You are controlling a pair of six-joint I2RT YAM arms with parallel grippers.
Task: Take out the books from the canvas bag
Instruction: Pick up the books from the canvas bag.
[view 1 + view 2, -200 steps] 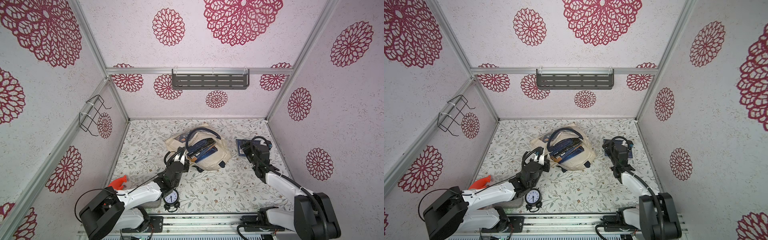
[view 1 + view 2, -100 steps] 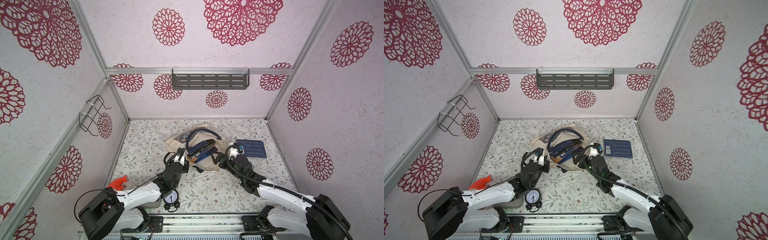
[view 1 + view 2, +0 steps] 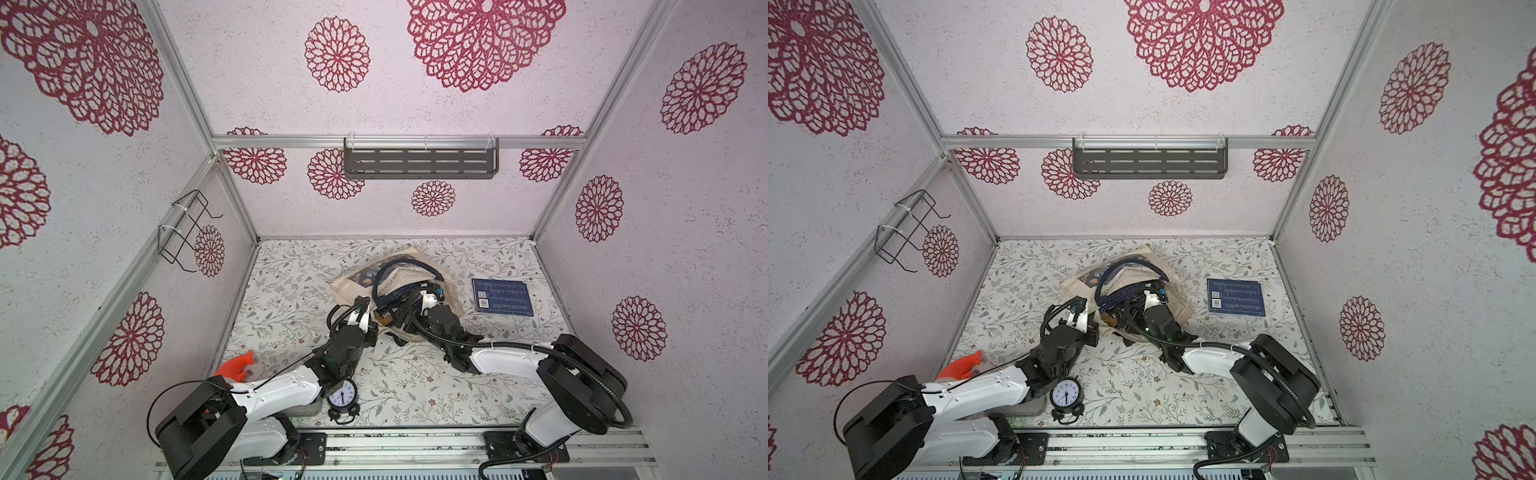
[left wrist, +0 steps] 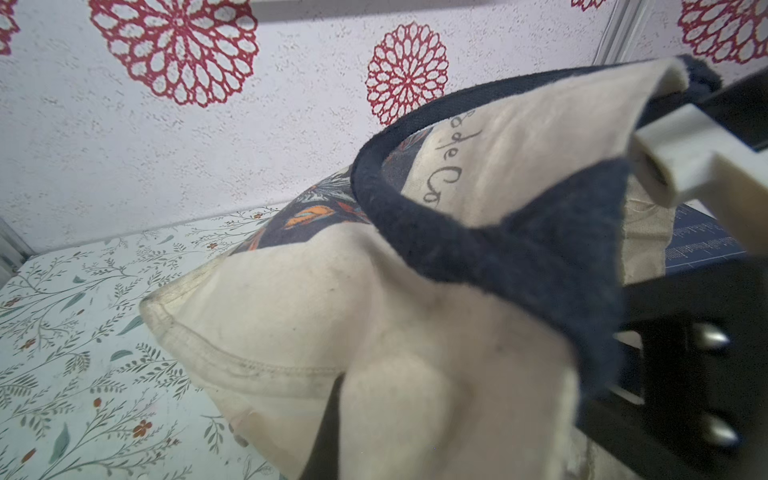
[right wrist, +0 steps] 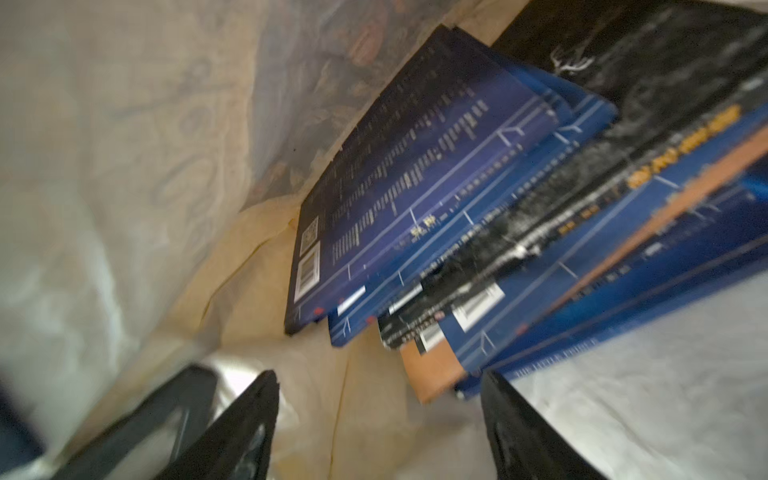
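Note:
The cream canvas bag (image 3: 351, 286) with navy handles lies mid-table in both top views. My left gripper (image 3: 371, 323) is shut on the bag's near rim, and in the left wrist view the cloth (image 4: 291, 316) drapes over the jaws and hides only part of them. My right gripper (image 5: 379, 374) is open inside the bag's mouth, its fingers just short of a slanted stack of books (image 5: 457, 216). The stack is mostly navy, with one black and one orange-tan book, and nothing lies between the fingers. One navy book (image 3: 502, 297) lies flat on the table right of the bag.
A black alarm clock (image 3: 343, 398) stands by the left arm near the front edge. An orange object (image 3: 237, 368) sits at the front left. A wire rack (image 3: 187, 232) hangs on the left wall and a grey shelf (image 3: 419, 160) on the back wall.
My right arm swung left from the navy book, now lying on the table, into the bag's mouth, and its jaws narrowed a little. The left gripper stayed put on the bag.

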